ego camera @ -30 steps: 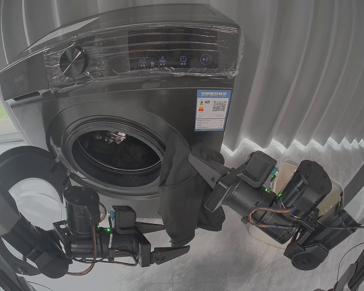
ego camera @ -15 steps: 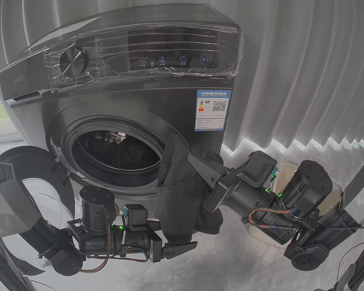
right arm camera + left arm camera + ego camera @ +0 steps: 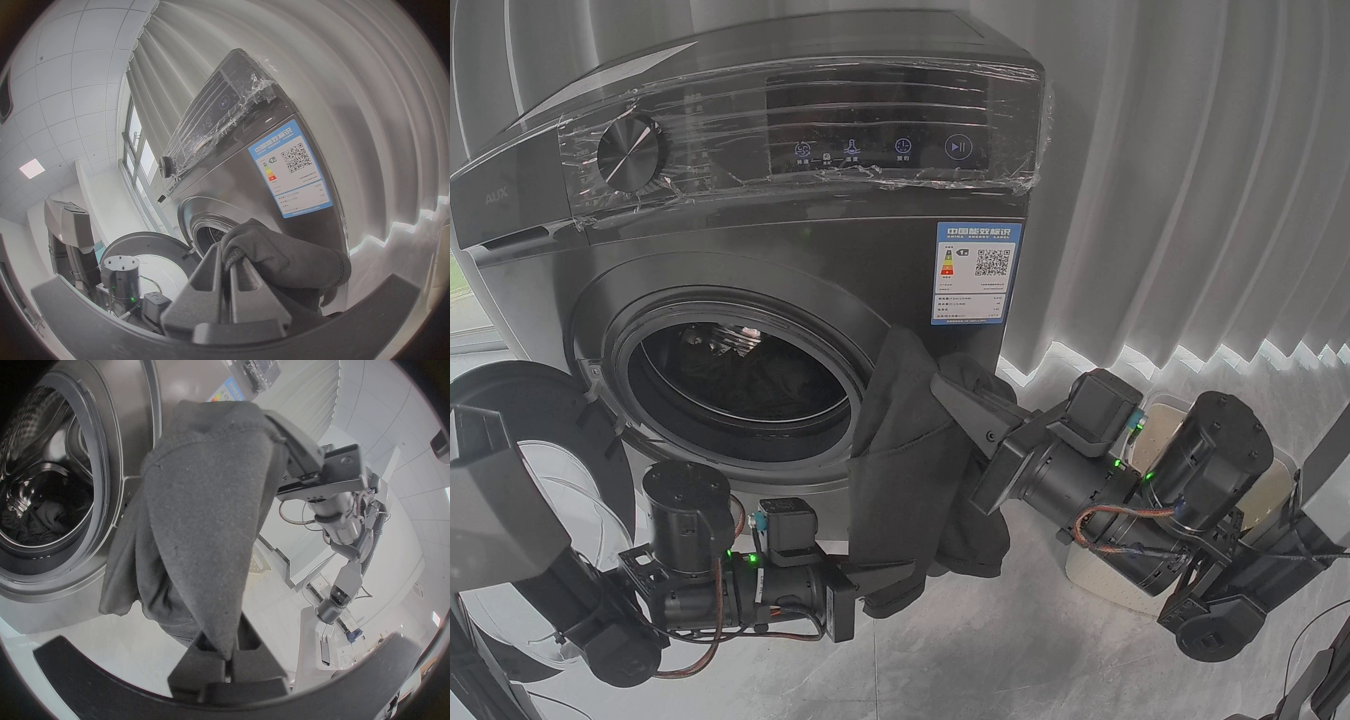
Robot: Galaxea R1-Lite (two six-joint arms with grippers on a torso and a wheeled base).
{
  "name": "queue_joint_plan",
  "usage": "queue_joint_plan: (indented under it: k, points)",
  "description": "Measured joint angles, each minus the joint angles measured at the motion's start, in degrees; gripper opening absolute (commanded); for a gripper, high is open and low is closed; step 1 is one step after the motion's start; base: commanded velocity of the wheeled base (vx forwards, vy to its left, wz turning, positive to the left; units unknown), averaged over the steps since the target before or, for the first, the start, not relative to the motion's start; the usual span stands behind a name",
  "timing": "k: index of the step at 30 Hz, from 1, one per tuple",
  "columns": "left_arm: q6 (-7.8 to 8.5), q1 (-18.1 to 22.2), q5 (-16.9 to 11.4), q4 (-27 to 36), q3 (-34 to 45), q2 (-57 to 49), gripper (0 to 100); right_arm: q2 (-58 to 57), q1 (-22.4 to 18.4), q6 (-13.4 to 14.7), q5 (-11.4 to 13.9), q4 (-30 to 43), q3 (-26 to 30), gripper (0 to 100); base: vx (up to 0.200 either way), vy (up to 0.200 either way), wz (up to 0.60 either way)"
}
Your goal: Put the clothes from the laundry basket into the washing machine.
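Head view: right gripper (image 3: pixel 949 392) pinches the garment (image 3: pixel 900 469) up top, left gripper (image 3: pixel 872 574) its hem. Probably limp, light; grip bunched folds.

The pale grey tiled floor (image 3: pixel 1012 656) carried the washing machine (image 3: pixel 759 234) at its far edge by the curtain (image 3: pixel 1200 187), with the cream laundry basket (image 3: pixel 1097 579) standing near its right side.

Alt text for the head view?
A dark garment hangs before the open washing machine, its top pinched in the right claw, its lower edge in the left claw. Dark clothes lie in the drum; the laundry basket stands farther right.
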Motion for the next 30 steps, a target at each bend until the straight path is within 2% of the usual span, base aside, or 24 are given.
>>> queue_joint_plan:
  k: [7,13,15,16,22,30]
  points:
    - [-0.68,-0.9,-0.1,-4.7,4.2,-3.7,0,0.0,-3.4,0.0,0.2,0.0,3.1,0,0.0,0.0,0.0]
    - [-4.27,-1.9,-0.6,-8.3,6.1,-8.0,0,0.0,-5.6,1.0,0.7,-0.1,8.1,0,0.0,0.0,0.0]
    - [-4.97,-2.5,-0.6,-9.2,6.1,-9.2,0,0.0,-5.7,1.2,1.0,-0.1,9.3,0,0.0,0.0,0.0]
    - [-5.03,-2.7,-0.6,-9.3,6.1,-9.6,0,0.0,-5.8,1.2,1.1,-0.1,9.7,100,0.0,0.0,0.0]
    - [-5.19,-3.6,-0.4,-11.5,5.8,-11.0,0,-0.1,-5.5,1.3,1.2,-0.2,11.7,100,0.0,0.0,0.0]
    - [-5.46,-4.0,1.0,-13.9,3.8,-11.4,0,-0.2,-6.5,1.3,1.2,-0.1,19.6,100,0.0,0.0,0.0]
